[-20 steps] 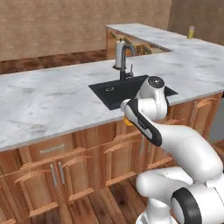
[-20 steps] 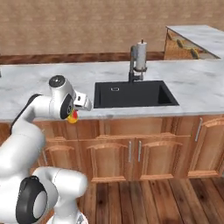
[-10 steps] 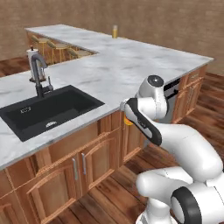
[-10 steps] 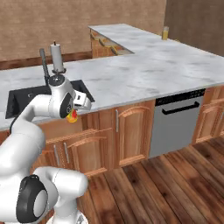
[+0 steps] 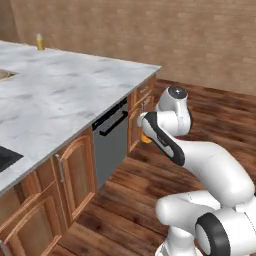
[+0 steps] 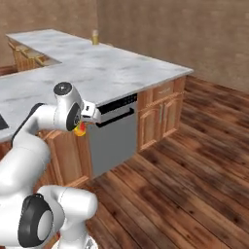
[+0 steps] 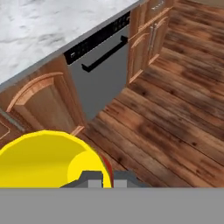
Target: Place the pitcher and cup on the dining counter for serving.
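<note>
The yellow cup [image 7: 43, 158] fills the lower left of the hand view, a red mark at its right edge. My gripper [image 7: 101, 178] is shut on its rim. The cup [image 5: 145, 138] shows as a yellow patch under the folded arm, held in the air beside the cabinet fronts, and so does the cup [image 6: 80, 129] in the right base view. A small amber upright vessel [image 5: 39, 42] stands at the far end of the marble kitchen counter [image 5: 55, 95]; this vessel [image 6: 95, 36] looks like the pitcher but is too small to be sure. The dining counter shows at the upper left of the right base view.
A grey dishwasher [image 5: 111, 142] with a black handle sits under the counter, between wooden cabinet doors [image 5: 75, 172]. The counter's corner [image 6: 187, 70] juts out toward the brick wall. Open wooden floor [image 6: 185, 165] spreads to the right of the cabinets.
The whole picture has shifted: the base has turned to the right, so sink and faucet slid out of view and the dishwasher and counter corner came in. The cup stays held.
</note>
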{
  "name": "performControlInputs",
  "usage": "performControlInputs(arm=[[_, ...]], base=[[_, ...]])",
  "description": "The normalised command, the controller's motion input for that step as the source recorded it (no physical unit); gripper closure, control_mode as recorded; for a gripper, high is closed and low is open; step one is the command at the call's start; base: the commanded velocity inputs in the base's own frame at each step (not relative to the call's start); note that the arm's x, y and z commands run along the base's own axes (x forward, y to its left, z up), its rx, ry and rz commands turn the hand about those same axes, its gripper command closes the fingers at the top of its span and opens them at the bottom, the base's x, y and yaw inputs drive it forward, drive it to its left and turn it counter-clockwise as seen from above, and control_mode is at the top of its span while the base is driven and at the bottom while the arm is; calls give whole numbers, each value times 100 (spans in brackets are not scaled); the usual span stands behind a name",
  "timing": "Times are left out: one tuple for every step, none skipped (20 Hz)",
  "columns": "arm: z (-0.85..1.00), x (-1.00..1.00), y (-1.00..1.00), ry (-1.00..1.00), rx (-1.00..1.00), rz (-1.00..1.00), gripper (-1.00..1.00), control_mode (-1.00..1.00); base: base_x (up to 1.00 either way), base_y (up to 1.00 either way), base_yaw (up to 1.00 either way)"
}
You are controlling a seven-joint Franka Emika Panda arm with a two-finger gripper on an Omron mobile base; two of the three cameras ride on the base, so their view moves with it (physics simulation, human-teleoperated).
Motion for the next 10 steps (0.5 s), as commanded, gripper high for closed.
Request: performControlInputs(arm=[[0,0,0,0,0,0,100,100],[0,0,0,0,0,0,100,100],[0,0,0,0,0,0,100,100],[0,0,0,0,0,0,100,100],[0,0,0,0,0,0,100,100],[0,0,0,0,0,0,100,100],[0,0,0,0,0,0,100,100],[0,0,0,0,0,0,100,100],[0,0,0,0,0,0,100,100],[0,0,0,0,0,0,100,100]], base=[[39,-86,-57],[41,-84,-57],[44,-81,-57],[46,-76,-57],[50,-71,-57],[56,-66,-56],[63,-61,-54],[71,-56,-52],[83,-49,-49],[88,-43,-46]])
